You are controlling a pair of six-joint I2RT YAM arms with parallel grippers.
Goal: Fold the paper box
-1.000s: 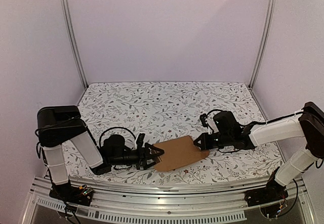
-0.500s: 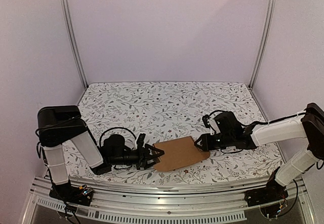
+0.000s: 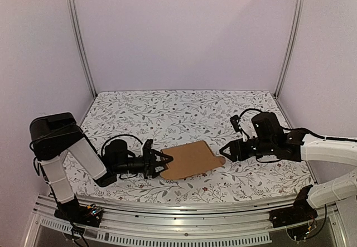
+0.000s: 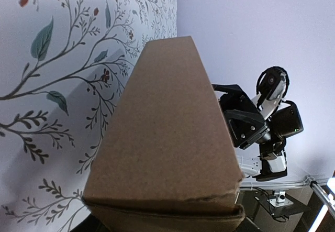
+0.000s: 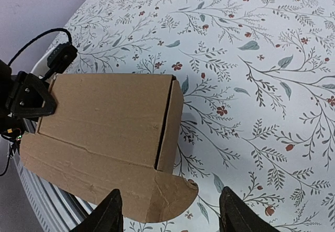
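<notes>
Here, the flattened paper box (image 3: 189, 159) is held up near the table's (image 3: 184, 107) front edge. My left jaws clamp its end, and my right jaws stand apart around its rounded flap (image 5: 178, 192). Risk: with only this one-ended hold, a push could twist the box or pull it free.

Paper box (image 3: 189, 159) is held up off the table (image 3: 184, 107), toward the near edge, between the two arms. Left gripper (image 3: 160, 164) is sitting at its left end, gripping that edge. Right gripper (image 3: 224, 152) is sitting at its right end, fingers spread either side of the rounded flap (image 5: 175, 192), which is pointing right.
</notes>
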